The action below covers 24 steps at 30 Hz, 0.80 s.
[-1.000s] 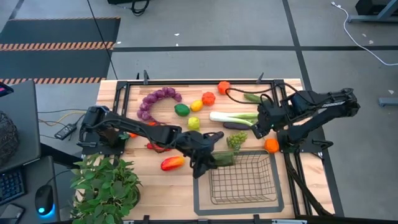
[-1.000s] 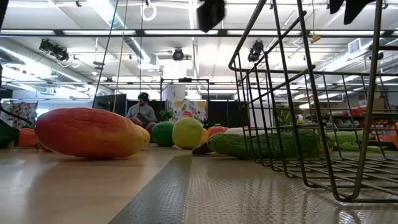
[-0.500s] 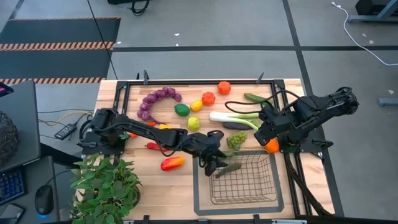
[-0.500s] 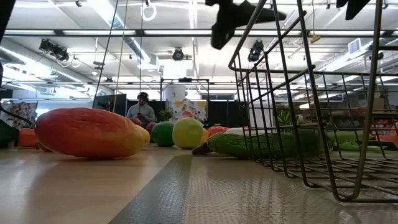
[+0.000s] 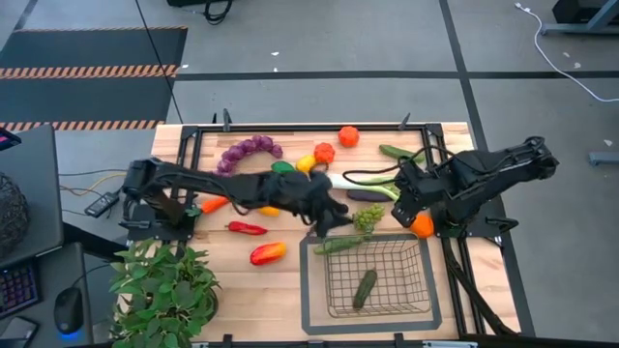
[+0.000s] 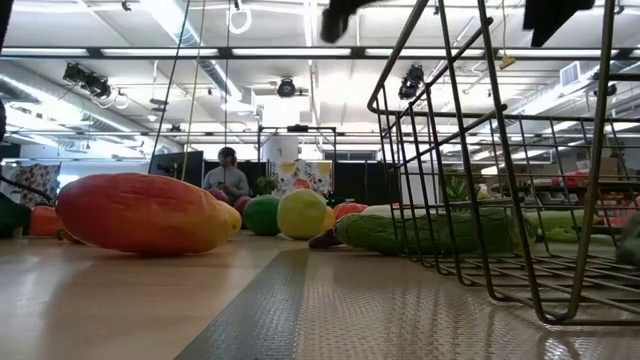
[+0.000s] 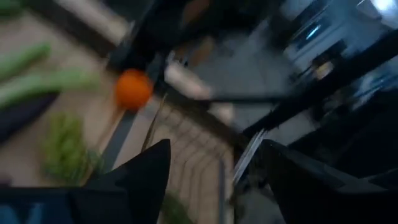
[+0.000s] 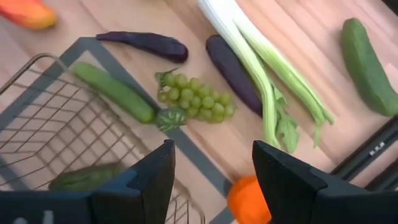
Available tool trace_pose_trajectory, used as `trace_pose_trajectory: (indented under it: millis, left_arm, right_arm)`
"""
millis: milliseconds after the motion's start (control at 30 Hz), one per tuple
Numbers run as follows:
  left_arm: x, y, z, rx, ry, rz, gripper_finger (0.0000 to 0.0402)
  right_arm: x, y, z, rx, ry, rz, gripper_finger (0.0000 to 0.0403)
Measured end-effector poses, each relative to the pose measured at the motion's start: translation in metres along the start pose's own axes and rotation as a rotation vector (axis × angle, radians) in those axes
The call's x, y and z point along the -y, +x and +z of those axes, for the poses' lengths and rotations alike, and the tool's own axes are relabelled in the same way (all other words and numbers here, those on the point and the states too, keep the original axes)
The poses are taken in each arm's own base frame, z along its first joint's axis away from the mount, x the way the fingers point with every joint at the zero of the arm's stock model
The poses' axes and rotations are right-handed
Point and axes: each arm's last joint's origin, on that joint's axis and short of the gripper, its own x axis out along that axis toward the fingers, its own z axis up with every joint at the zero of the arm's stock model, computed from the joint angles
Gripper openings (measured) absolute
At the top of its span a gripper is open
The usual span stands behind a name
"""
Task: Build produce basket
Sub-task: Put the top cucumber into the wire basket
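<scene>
We see the rectangular dark-grey wire-mesh basket [image 5: 375,278] near the table's front edge, right of centre, holding one small green cucumber [image 5: 365,288]. Our left gripper [image 5: 332,211] hovers open and empty beyond its far-left corner; our right gripper [image 5: 404,200] stands open and empty over the leek [image 5: 363,182].

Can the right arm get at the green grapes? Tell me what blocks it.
Probably yes. The right gripper is open above the green grapes, which lie uncovered on the table beside the basket. A cucumber and an eggplant lie close alongside, so it may nudge them.
</scene>
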Motion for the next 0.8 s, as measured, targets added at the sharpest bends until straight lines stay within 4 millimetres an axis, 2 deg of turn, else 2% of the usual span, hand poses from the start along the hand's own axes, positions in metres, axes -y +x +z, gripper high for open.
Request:
trace_pose_trajectory:
  millis: [200, 333, 533, 800]
  left_arm:
    - [0.012, -0.039, 0.035, 0.115, 0.076, -0.057, 0.0232]
    - [0.015, -0.065, 0.056, 0.181, 0.142, -0.065, 0.0225]
    - [0.005, -0.099, 0.068, 0.146, 0.132, 0.037, 0.0222]
    - [-0.002, -0.115, 0.068, 0.089, 0.113, 0.11, 0.0218]
  right_arm:
    - [0.006, 0.025, 0.015, 0.015, 0.011, -0.012, 0.022]
    - [0.018, 0.041, 0.032, 0.009, 0.061, -0.008, 0.022]
    - [0.049, 0.059, 0.058, -0.023, 0.122, -0.059, 0.022]
    - [0.1, 0.079, 0.086, -0.11, 0.181, -0.134, 0.022]
